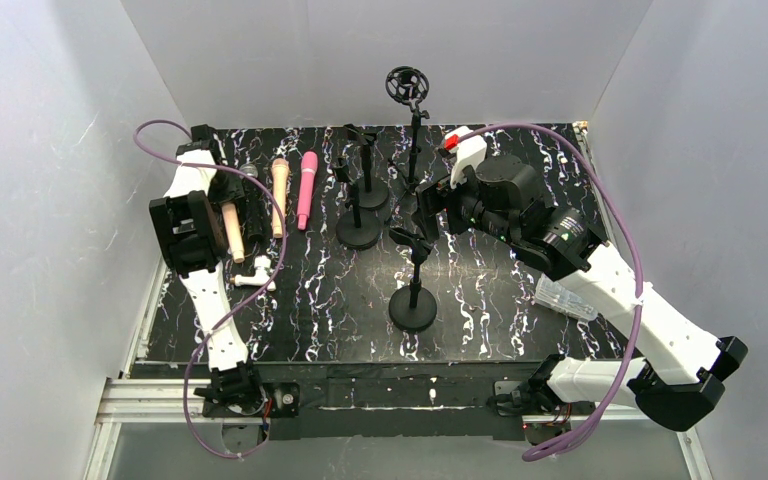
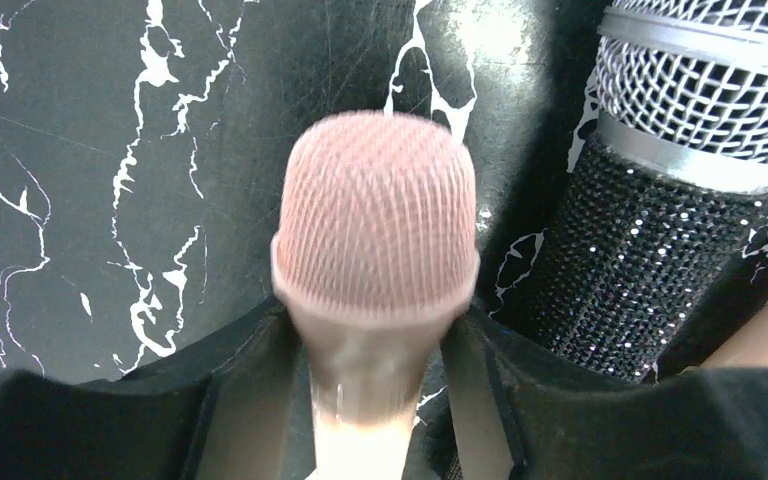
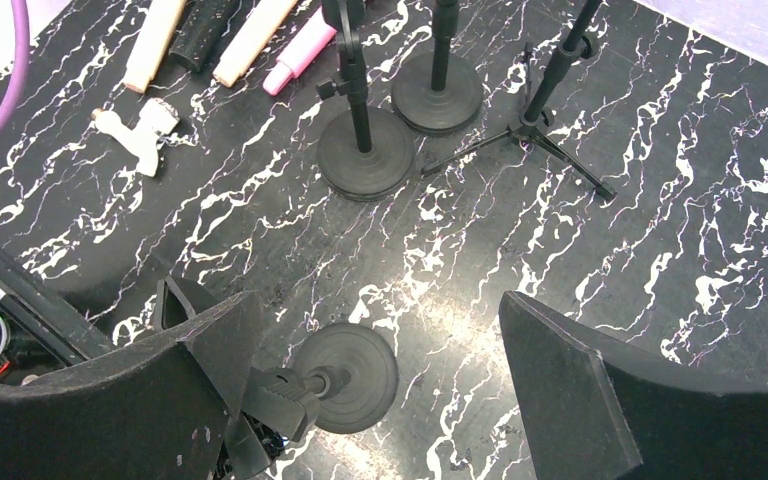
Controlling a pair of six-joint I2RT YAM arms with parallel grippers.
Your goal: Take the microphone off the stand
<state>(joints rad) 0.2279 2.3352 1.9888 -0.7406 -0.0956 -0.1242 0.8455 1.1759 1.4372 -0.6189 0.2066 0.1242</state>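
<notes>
Mesh-headed pink microphone (image 2: 375, 210) sits between left gripper (image 2: 370, 318) jaws, partly open, one each side of neck; clamping cannot be told; black glitter microphone (image 2: 640, 260) just outside one jaw; right gripper (image 3: 375, 305) jaws spread wide, holding nothing; stand (image 3: 345, 375) below, clip (image 3: 265, 405) beside one jaw

table top (image 3: 660, 200): glossy black marble look, white veins. pink-meshed microphone (image 2: 375, 215): matt wire-mesh head, smooth pale body. to its right, studded microphone (image 2: 650, 250): shiny silver metal mesh, rough sparkling black grip. stand base (image 3: 345, 375): smooth, dull black.
</notes>
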